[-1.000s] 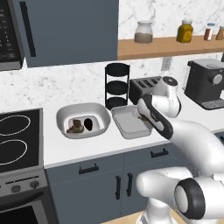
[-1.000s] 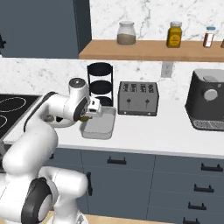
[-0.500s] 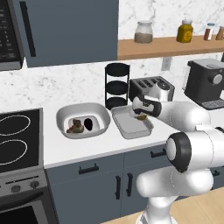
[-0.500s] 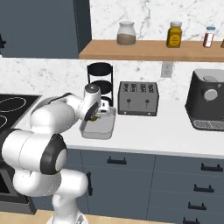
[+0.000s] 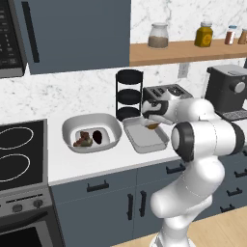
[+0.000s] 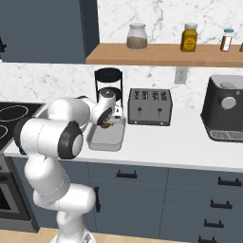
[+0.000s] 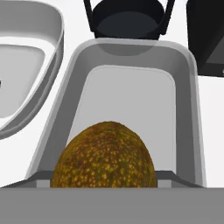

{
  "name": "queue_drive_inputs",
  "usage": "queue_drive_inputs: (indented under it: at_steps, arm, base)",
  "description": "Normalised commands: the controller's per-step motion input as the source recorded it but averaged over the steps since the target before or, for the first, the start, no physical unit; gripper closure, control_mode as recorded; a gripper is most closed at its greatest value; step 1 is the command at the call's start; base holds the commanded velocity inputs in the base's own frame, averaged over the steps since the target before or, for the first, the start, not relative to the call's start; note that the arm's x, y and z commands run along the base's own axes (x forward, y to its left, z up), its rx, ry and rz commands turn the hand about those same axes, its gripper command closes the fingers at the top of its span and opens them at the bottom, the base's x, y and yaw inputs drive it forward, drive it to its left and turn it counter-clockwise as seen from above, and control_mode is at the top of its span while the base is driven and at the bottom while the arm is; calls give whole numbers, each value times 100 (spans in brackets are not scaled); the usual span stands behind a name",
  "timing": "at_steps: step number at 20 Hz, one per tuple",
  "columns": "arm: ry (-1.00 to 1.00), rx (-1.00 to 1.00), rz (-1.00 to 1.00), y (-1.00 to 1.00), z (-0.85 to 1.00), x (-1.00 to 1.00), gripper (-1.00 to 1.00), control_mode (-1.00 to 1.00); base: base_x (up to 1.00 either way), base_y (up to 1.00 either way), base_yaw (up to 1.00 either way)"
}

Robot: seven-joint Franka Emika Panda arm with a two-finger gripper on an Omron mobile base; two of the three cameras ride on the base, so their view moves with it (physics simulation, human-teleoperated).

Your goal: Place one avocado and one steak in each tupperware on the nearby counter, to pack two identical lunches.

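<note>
1. The worktop (image 5: 96, 164) runs white and flat beneath your pincer (image 5: 150, 124), over dark drawers with black bar handles.
2. Beyond the pincer on the robot's right sits the toaster (image 6: 150, 106), against the wall.
3. The black tiered rack (image 5: 129, 99) stands just past the pincer, at the far end of the tray under it.
4. To the pincer's left lies the rounded tupperware (image 5: 91, 131); you can see a brown lump and a darker piece inside it, too small to name with certainty.
5. Directly below the pincer is the rectangular tupperware (image 7: 131, 87), its floor bare in the hand view.
6. Your pincer hangs over that rectangular tupperware's near end, and its jaws are clenched on the avocado.
7. The avocado (image 7: 105, 157) is held in the pincer above the rectangular tupperware, brown-green and speckled; you cannot tell from these views whether it touches the tray floor.
</note>
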Motion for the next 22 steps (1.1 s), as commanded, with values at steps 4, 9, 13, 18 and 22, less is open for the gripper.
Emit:
queue_drive_inputs:
  at_steps: [4, 9, 13, 18, 22]
  arm:
    - [5, 0, -2, 9, -42, 42, 100, -100]
    - [4, 0, -4, 6, -36, 54, 100, -100]
    - [0, 0, -6, 0, -21, 63, -100, -100]
    - [0, 0, -6, 0, -3, 25, -100, -100]
    - [0, 0, 0, 6, 1, -3, -100, -100]
  base:
    - [0, 0, 0]
    - [0, 0, 0]
    - [0, 0, 0]
    - [0, 0, 0]
    - [0, 0, 0]
